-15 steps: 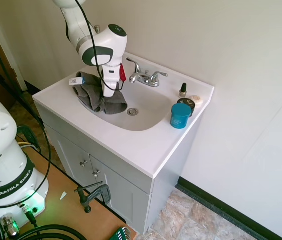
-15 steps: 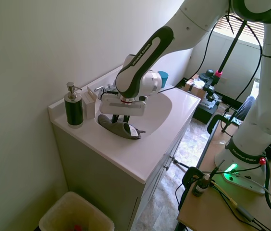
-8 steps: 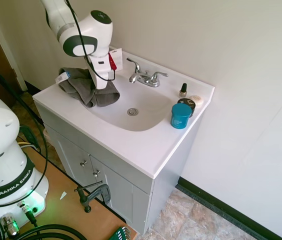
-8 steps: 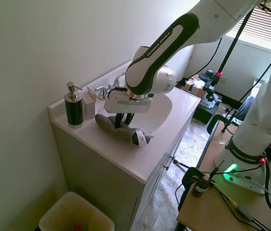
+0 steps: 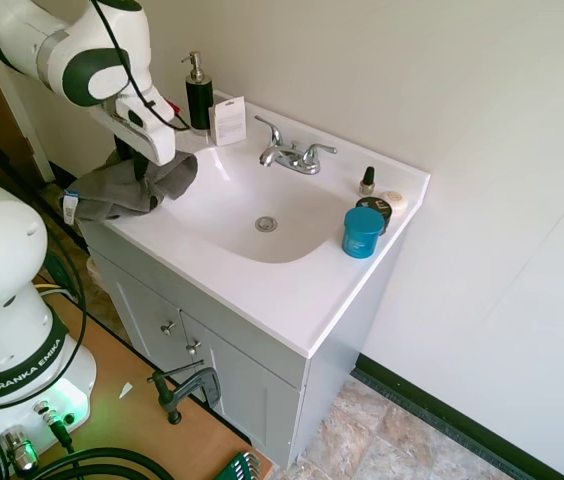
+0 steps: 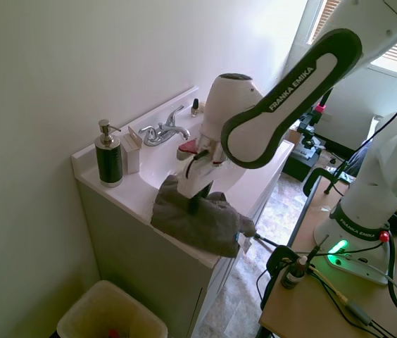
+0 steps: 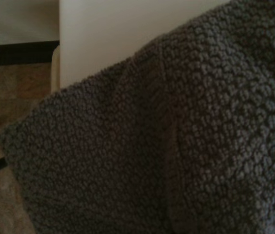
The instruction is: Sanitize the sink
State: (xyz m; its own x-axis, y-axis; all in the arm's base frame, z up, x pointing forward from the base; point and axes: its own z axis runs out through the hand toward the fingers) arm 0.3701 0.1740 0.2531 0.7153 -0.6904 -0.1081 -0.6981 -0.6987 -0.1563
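The grey knitted cloth (image 5: 127,188), clamped in the closed gripper (image 5: 140,165), has been dragged out of the glossy white oval sink (image 5: 262,215) and overhangs the vanity's front corner; wiping appears concluded.

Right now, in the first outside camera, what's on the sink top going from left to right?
Grey cloth held by the gripper → black soap dispenser → chrome faucet → teal jar → small white round thing.
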